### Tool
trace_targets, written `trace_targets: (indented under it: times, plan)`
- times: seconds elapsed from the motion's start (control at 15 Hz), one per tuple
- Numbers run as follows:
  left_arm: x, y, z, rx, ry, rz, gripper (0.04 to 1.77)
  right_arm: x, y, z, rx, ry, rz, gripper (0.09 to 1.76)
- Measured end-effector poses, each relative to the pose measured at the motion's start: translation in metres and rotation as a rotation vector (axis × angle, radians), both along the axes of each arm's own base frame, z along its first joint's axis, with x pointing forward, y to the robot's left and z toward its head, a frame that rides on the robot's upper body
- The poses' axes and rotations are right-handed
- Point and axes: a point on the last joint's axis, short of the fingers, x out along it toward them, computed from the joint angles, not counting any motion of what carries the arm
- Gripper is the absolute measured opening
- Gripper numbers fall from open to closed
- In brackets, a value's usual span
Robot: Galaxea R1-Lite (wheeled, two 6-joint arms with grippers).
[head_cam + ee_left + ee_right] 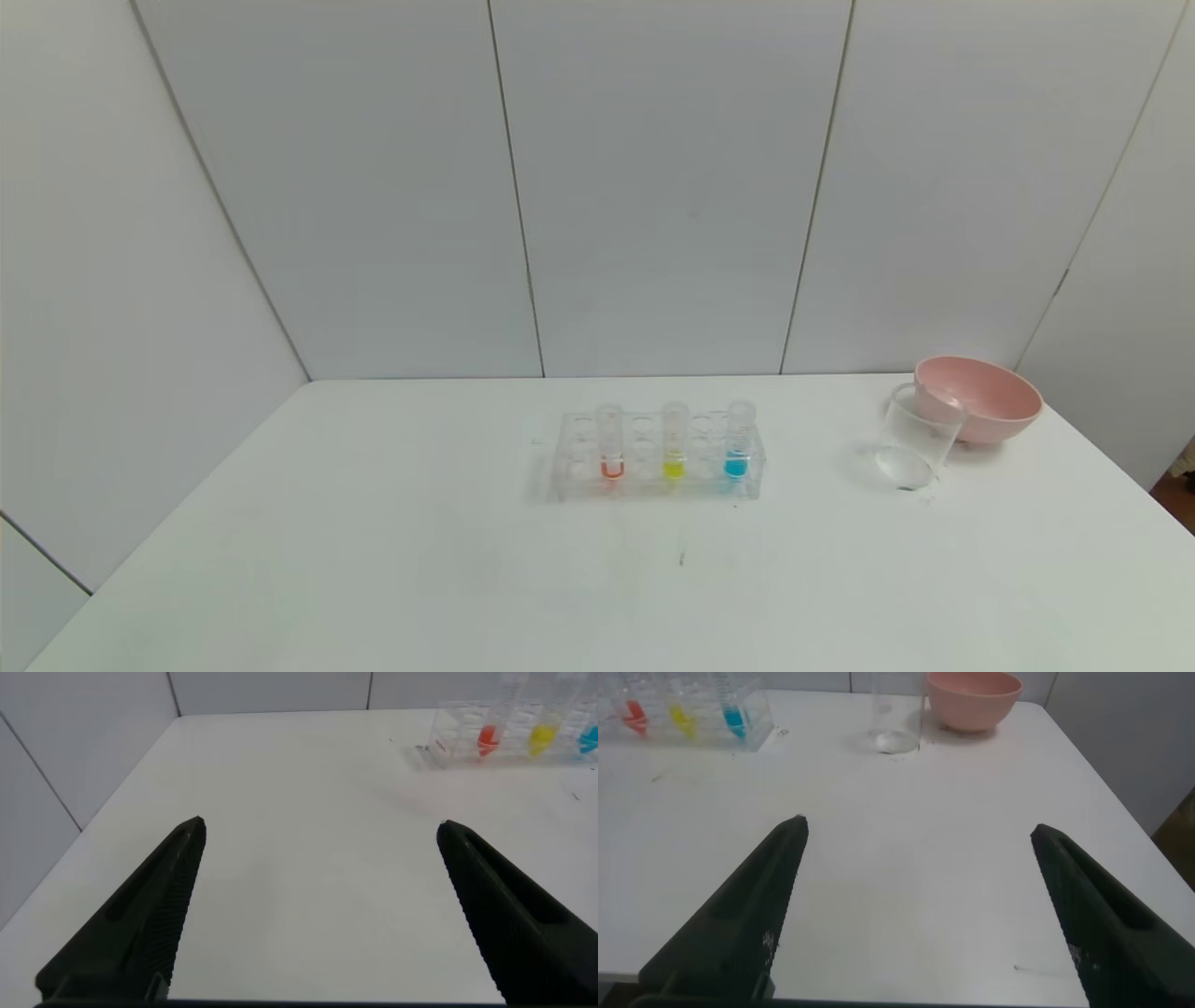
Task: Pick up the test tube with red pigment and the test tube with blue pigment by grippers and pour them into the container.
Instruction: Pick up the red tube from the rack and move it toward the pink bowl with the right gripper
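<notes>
- In the rack [658,457], mid-table, the red tube [611,444] and blue tube [738,442] stand untouched; the beaker [915,441] waits right, beside the bowl [980,397].
- Left gripper [318,905] and right gripper [915,905] hang spread wide, empty; reaching in likely comes next.

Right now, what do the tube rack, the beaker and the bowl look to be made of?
Tube rack: clear, glossy acrylic-like plastic, judging by its flat see-through walls. Beaker: colourless glass or clear plastic; the table shows through it. Pink bowl: opaque, smooth, matte, probably plastic or melamine.

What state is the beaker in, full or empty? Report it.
Empty: the container stands upright on the table, clear to its base, no colored liquid inside.
</notes>
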Motion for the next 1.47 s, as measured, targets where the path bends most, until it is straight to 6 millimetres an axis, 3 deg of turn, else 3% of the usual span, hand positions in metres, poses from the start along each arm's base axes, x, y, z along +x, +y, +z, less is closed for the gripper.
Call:
trace_targets:
  times: [0.27, 0.47, 0.73, 1.07, 1.27, 1.47]
  plan:
    - [0.0, 0.0, 0.0, 0.0, 0.0, 0.0, 1.76, 0.003, 0.0, 0.023, 0.011, 0.015, 0.001, 1.71]
    - [0.0, 0.0, 0.0, 0.0, 0.0, 0.0, 1.76, 0.009, 0.0, 0.056, 0.018, -0.014, 0.007, 1.71]
    - [0.0, 0.0, 0.0, 0.0, 0.0, 0.0, 1.76, 0.038, 0.0, 0.1, 0.019, -0.09, 0.01, 1.71]
    - [0.0, 0.0, 0.0, 0.0, 0.0, 0.0, 1.76, 0.117, 0.001, 0.129, 0.019, -0.084, 0.022, 1.71]
    - [0.0, 0.0, 0.0, 0.0, 0.0, 0.0, 1.76, 0.172, 0.002, 0.125, 0.01, -0.058, 0.045, 1.71]
    - [0.0, 0.0, 0.0, 0.0, 0.0, 0.0, 1.76, 0.223, 0.008, 0.109, 0.001, -0.054, 0.078, 1.71]
